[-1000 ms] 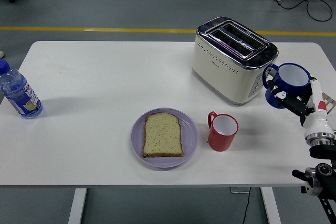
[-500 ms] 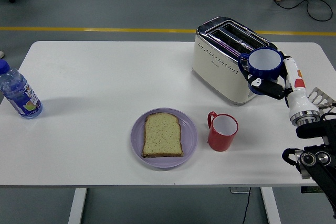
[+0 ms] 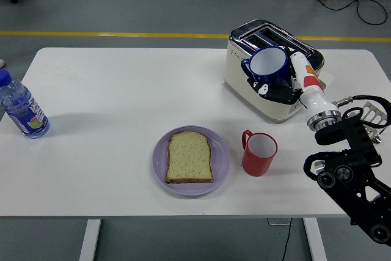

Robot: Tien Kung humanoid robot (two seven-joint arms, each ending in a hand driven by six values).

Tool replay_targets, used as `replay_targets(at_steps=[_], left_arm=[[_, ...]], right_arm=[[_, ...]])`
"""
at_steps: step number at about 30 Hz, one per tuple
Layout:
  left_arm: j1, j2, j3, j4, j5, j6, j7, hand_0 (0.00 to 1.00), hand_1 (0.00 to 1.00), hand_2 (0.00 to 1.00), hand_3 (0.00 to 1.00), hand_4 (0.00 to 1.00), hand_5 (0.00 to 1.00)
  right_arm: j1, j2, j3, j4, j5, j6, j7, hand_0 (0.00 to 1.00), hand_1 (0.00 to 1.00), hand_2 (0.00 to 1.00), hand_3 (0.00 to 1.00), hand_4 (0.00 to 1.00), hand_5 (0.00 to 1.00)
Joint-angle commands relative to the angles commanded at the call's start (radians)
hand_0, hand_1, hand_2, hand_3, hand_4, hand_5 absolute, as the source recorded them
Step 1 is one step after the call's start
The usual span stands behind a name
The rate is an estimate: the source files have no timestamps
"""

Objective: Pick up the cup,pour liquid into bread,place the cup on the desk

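- Right robot hand (image 3: 273,87) was clamped on the blue cup (image 3: 268,65), fingers wrapped around its lower body.
- Blue cup was held off the desk (image 3: 122,96), in front of the white toaster (image 3: 253,77), tilted with its white-lined opening facing up and toward the camera. Handle pointed left.
- Could not tell whether the cup held any liquid; only the white inside showed.
- Right arm came in from the lower right corner, wrist white with a red-orange mark.
- Slice of bread (image 3: 189,156) lay flat on a purple plate (image 3: 220,157), near the desk's front edge, below and left of the held cup and well apart from it.
- Red mug (image 3: 259,153) stood upright just beside the plate on its right, handle toward the plate, not touching it.
- Toaster sat toward the far right of the desk, slots on top, chrome trim.
- Water bottle (image 3: 21,108) with a blue cap stood at the far left edge, well apart from everything else.
- Left robot hand was out of frame.
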Motion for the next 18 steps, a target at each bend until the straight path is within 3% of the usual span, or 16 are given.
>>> replay_targets(at_steps=[9,17,18], left_arm=[[-0.002,0.003,-0.002,0.0,-0.003,0.001,0.0,0.636,0.648,0.659,0.558,0.323,0.836],[-0.004,0.004,-0.002,0.001,-0.005,0.002,0.0,0.635,0.647,0.658,0.558,0.324,0.836],[-0.004,0.004,-0.002,0.001,-0.005,0.002,0.0,0.635,0.646,0.658,0.556,0.323,0.837]], right_arm=[[0.094,0.018,-0.109,-0.054,-0.071,0.019,0.004,0.294,0.277,0.483,0.522,0.774,0.07],[0.192,0.023,-0.257,-0.131,-0.242,0.029,-0.014,0.308,0.286,0.484,0.523,0.773,0.074],[0.198,0.021,-0.27,-0.137,-0.253,0.027,-0.013,0.336,0.336,0.5,0.524,0.77,0.066]])
